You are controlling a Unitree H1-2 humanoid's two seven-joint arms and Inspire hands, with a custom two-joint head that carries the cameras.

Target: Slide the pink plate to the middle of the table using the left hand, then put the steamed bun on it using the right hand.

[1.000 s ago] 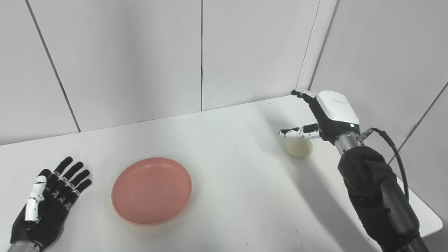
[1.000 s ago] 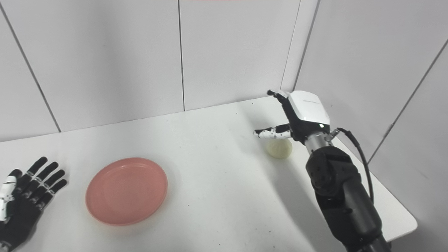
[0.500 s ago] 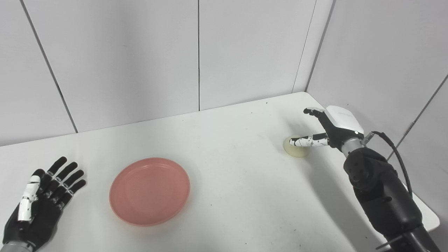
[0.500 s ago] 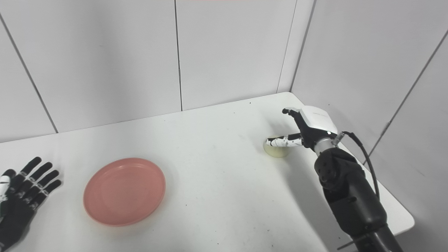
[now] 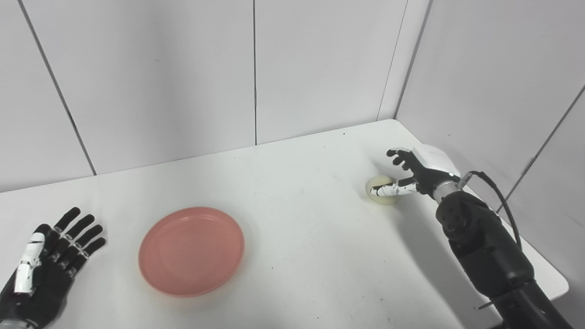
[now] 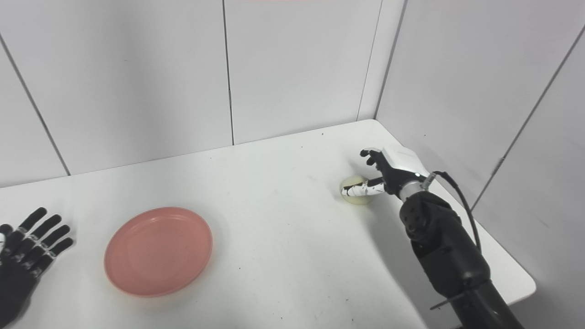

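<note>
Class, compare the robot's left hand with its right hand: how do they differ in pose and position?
The left hand lies flat, palm up, fingers spread, touching nothing; the right hand is open at the pale round steamed bun, thumb across it. The left sits beside the round pink plate; the right is near the table's far corner. Both have black fingers.

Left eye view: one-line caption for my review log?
Right hand open at the pale round steamed bun; round pink plate empty; left hand resting open.

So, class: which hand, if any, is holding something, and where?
Neither. The right hand is open at the steamed bun; the left hand lies open.
</note>
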